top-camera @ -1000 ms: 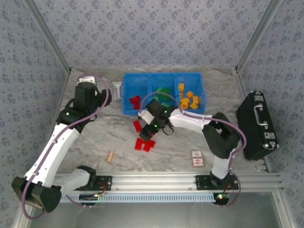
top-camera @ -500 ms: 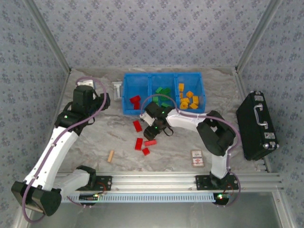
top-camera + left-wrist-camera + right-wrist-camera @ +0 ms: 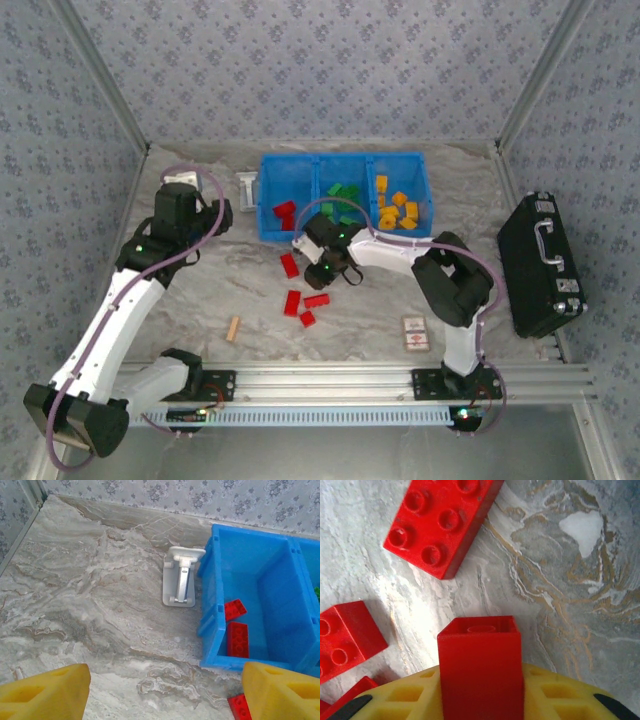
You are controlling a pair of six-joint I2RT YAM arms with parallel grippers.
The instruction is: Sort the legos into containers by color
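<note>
At the middle of the marbled table (image 3: pixel 200 280), just near of the blue bin (image 3: pixel 268 205), the right gripper (image 3: pixel 322 262) is held low among the loose red bricks (image 3: pixel 292 302). In the right wrist view its yellow fingers (image 3: pixel 555 695) are seen drawn in narrowly on a held red brick (image 3: pixel 480 650), which stands on end between them. Whether that brick is touching the table cannot be told.

It is crowded on several sides. A long red brick (image 3: pixel 442 522) lies ahead of it, apart, and a smaller red brick (image 3: pixel 345 637) lies at the left of that view. From above, one loose red piece is seen just left of the gripper and three more are clustered near of it. The bin's near wall stands between the gripper and the compartments.

Inside the bin, red pieces (image 3: pixel 285 213) are held in the left compartment, green pieces (image 3: pixel 342 197) in the middle one and yellow-orange pieces (image 3: pixel 397 208) in the right one.

The left gripper (image 3: pixel 222 212) is placed left of the bin. Its fingers (image 3: pixel 45 697) are spread wide, with nothing between them. A grey stand (image 3: pixel 181 576) lies just beside the bin's left wall. One red brick at the corner (image 3: pixel 240 706) lies on the table by the bin's near left corner, partly hidden by a finger.

A wooden stick (image 3: pixel 233 329) lies near and left. A small card (image 3: pixel 415 333) lies near and right. A black case (image 3: pixel 541 265) is set at the right edge, well apart.
</note>
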